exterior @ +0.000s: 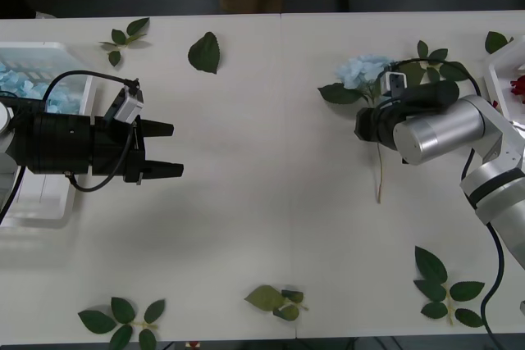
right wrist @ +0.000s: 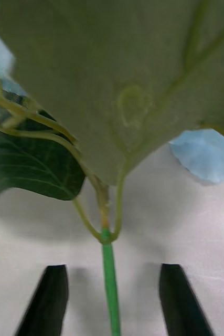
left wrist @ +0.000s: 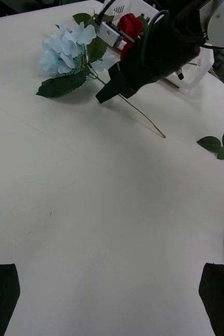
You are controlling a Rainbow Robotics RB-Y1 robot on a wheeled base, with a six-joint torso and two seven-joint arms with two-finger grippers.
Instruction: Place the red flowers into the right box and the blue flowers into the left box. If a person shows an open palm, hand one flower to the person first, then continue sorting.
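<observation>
Our right claw [right wrist: 112,299] has its two black fingers [right wrist: 48,299] spread apart, one on each side of the thin green stem of the pale sky-blue ruffled artificial flower [exterior: 363,72]; we see a gap between each finger and the stem, so nothing is gripped. Just ahead of the fingers the stem forks into broad green leaves. From the front, that claw sits low over the stem on the right part of the white bench [exterior: 262,202], and the blue bloom lies just beyond it, flat on the surface. Farther right, the white rectangular container [exterior: 498,79] at the bench edge holds a deep-red artificial rose [left wrist: 129,24].

Our left claw [exterior: 170,150] hangs above the bench's left part with its black fingers wide and nothing between them. Behind it stands the white slotted plastic basket [exterior: 49,51], with pale blue blooms inside. Loose green leaf sprigs [exterior: 204,52] lie scattered about the bench.
</observation>
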